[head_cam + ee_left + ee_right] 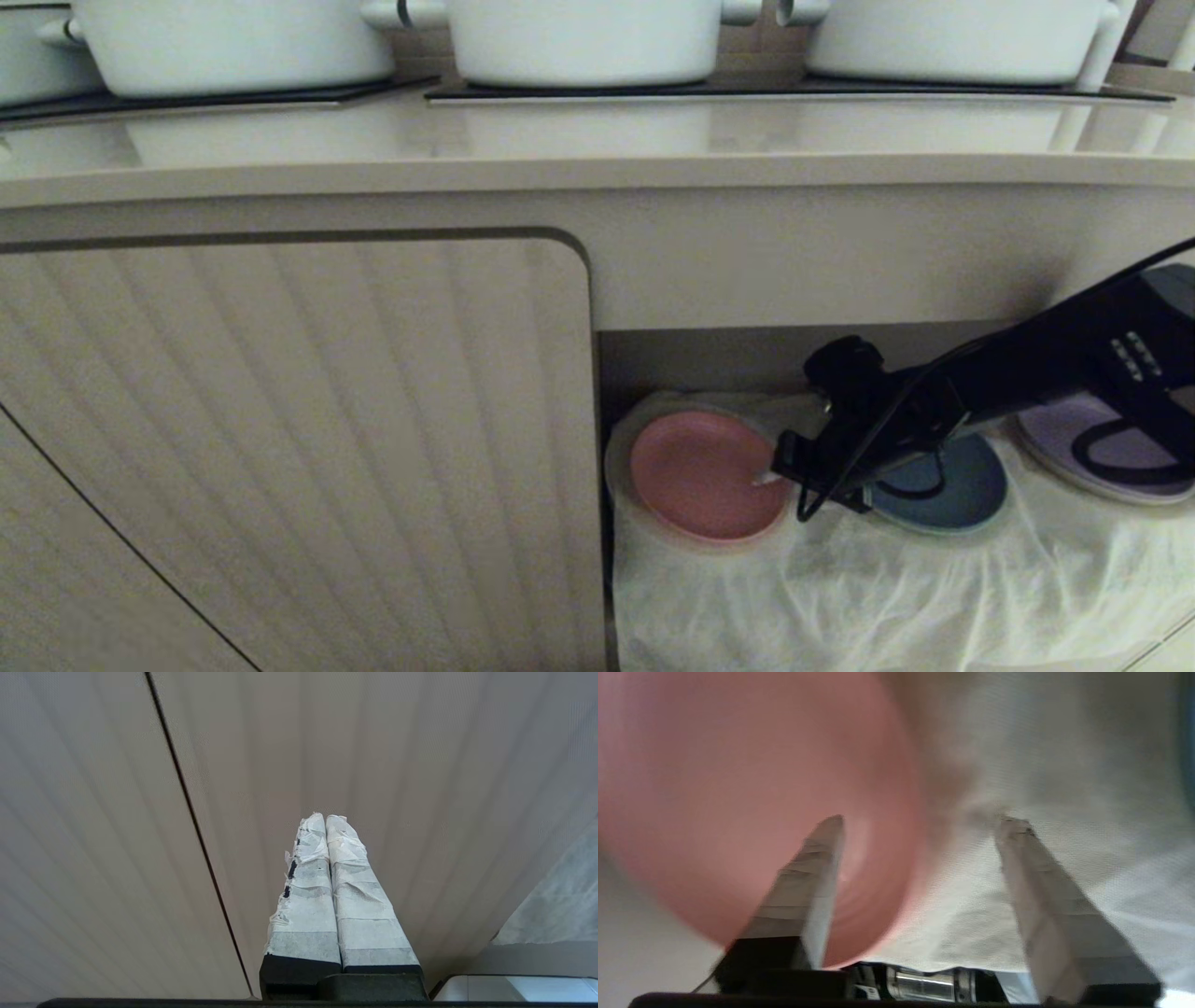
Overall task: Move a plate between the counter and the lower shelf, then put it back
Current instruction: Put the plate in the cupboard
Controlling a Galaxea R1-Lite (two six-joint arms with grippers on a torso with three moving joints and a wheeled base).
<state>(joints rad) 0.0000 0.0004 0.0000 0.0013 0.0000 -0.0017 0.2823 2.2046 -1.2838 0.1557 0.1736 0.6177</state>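
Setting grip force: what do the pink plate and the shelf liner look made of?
The pink plate looks matte, without glare, perhaps plastic or unglazed ceramic; I cannot tell which. The liner looks like thin, wrinkled, translucent white nonwoven cloth, draped over the shelf.

Ribbed beige cabinet door (289, 448), rounded top corner, closed, left of open recess. Four white pots (583, 37) in row on black glass cooktop panels (747, 91) above. Soft dim light, faint reflections on glossy top.
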